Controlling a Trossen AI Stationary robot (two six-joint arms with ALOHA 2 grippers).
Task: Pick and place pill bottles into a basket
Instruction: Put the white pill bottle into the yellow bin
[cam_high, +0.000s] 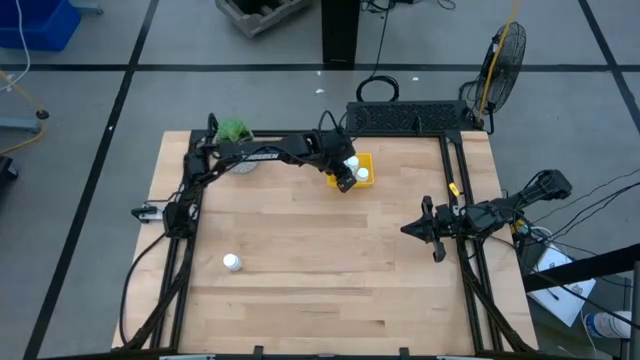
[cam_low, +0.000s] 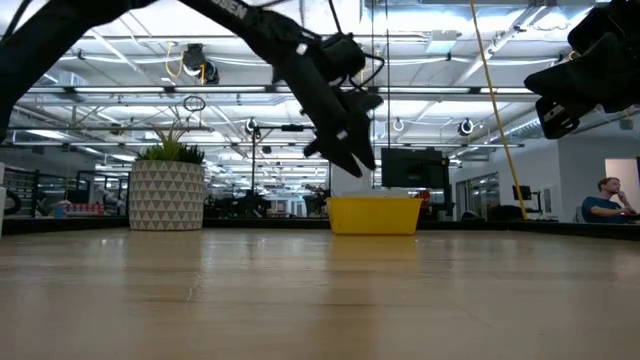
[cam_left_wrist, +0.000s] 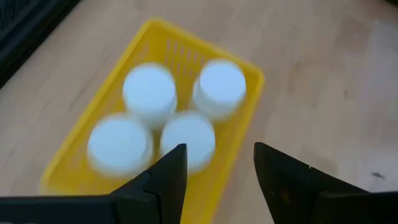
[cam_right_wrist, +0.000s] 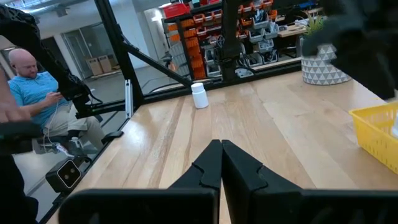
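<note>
High view: one pill bottle stands alone on the near left of the table, well apart from both arms. The right gripper waits over the right side of the table, empty. Farther back, the left gripper hangs over the near left edge of the basket, which sits at the far middle of the table. The potted plant stands at the far left corner.

Right wrist view: the right gripper's fingers are pressed together and hold nothing. The lone bottle shows upright across the table, and a seated person appears beyond the table's edge.

Left wrist view: only here can the basket's contents be counted. Four pill bottles stand upright and close together, filling most of the tray. The left gripper's fingers are parted about as wide as one bottle cap, above the basket; they grip nothing and appear to touch nothing.

Low view: the basket's wall hides the bottles inside. The left gripper hangs above the basket, clear of the rim.
</note>
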